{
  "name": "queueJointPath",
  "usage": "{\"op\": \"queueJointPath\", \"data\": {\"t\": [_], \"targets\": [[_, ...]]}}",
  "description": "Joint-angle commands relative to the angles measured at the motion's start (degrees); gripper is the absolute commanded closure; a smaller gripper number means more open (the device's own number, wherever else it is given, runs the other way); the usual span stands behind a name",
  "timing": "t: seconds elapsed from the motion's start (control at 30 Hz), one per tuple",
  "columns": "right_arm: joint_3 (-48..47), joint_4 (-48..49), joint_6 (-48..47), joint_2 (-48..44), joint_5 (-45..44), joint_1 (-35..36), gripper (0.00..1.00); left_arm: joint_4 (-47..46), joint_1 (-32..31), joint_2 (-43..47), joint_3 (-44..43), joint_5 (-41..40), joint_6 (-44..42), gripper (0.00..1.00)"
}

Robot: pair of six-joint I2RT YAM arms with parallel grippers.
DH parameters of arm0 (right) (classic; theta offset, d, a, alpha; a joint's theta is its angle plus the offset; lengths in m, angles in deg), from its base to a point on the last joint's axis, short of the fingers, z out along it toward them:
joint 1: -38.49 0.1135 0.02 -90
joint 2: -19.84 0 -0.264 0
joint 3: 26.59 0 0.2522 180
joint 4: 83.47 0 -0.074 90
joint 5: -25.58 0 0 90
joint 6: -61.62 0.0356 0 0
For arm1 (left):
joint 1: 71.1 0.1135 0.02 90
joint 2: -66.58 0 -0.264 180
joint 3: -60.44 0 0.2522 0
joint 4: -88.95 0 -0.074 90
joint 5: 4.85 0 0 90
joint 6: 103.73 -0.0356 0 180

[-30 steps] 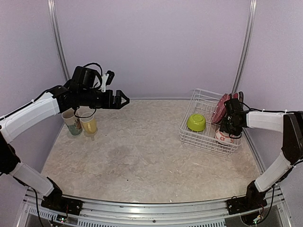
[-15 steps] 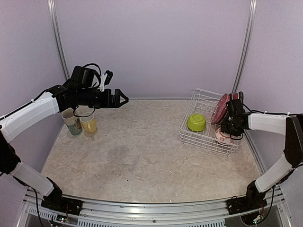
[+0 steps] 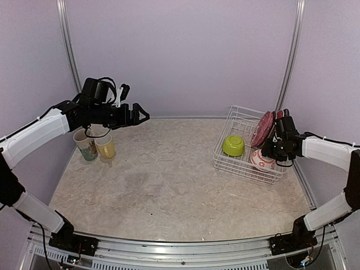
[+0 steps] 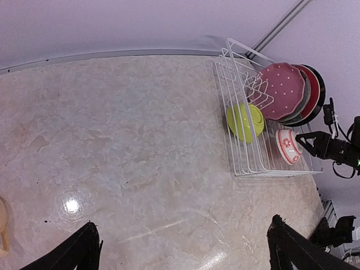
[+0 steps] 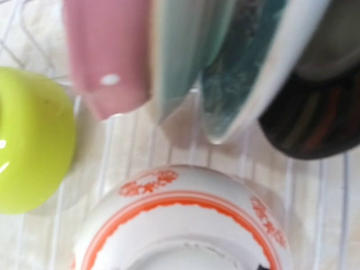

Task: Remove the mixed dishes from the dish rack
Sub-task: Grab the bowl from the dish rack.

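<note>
Pale lilac walls (image 3: 180,50) close in a beige marbled table (image 3: 157,185), and the dish rack (image 3: 223,132) stands toward its right edge.

The right gripper (image 3: 269,153) is down inside the rack's near-right corner, against the small white-and-red bowl (image 3: 260,160). Its wrist view shows that bowl (image 5: 180,219) only across the lower part, so I cannot tell whether the jaws are clamped on it or only beside it. The right arm reaches in over the rack's right rim, with the forearm nearly level and the elbow outside the rack.

The bowl lies tipped in the rack. The lime-green bowl (image 3: 233,145) sits just left of it, apart from it. Behind both, the pink dotted plate (image 4: 281,90), the red-teal flower plate (image 5: 247,73) and the dark plate (image 5: 309,124) stand on edge in the slots, packed close, the pink one facing the rack's open part. The rack's long axis runs roughly near to far, slightly skewed.

The left gripper (image 3: 140,115) hangs high, well left of the rack, with its jaws spread wide and nothing between them. It points toward the rack on a raised, outstretched arm. Below it, well left of the rack, the yellow cup (image 3: 106,148) and the cream mug with teal-green pattern (image 3: 85,145) stand upright, just beside each other.

A broad stretch of table lies between them and the rack. The rack's right side is near the table edge.
</note>
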Motion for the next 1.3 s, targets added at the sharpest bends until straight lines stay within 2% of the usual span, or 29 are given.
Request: {"op": "queueJointPath", "data": {"t": [0.0, 0.17, 0.37, 0.63, 0.83, 1.1, 1.27], "targets": [[0.64, 4.02, 0.53, -2.28, 4.54, 0.46, 1.0, -0.4, 0.35, -0.99, -1.33, 1.56, 1.66, 0.01], [0.7, 5.91, 2.11, -4.34, 7.55, 0.48, 1.0, -1.11, -0.07, -2.28, -2.17, -4.91, 6.97, 0.01], [0.49, 7.97, 4.51, -6.83, 10.04, 0.43, 1.0, -2.9, -0.14, -2.06, -0.9, -3.91, 7.94, 0.01], [0.94, 13.17, 9.06, -8.55, 17.38, 0.47, 1.0, -4.8, 0.55, -1.96, -0.42, 5.09, 8.49, 0.06], [0.9, 18.47, 13.62, -10.84, 22.97, 1.69, 1.0, -7.65, 2.29, -3.41, -0.33, 18.18, 11.34, 0.06], [-0.9, 25.57, 17.07, -8.43, 23.61, 9.49, 1.0, -18.76, 2.82, -5.93, 3.28, 32.9, 19.61, 0.12], [-2.18, 32.84, 20.47, -3.23, 23.72, 15.23, 1.0, -26.53, 0.7, -7.46, 6.3, 36.74, 23.79, 0.13]]}}
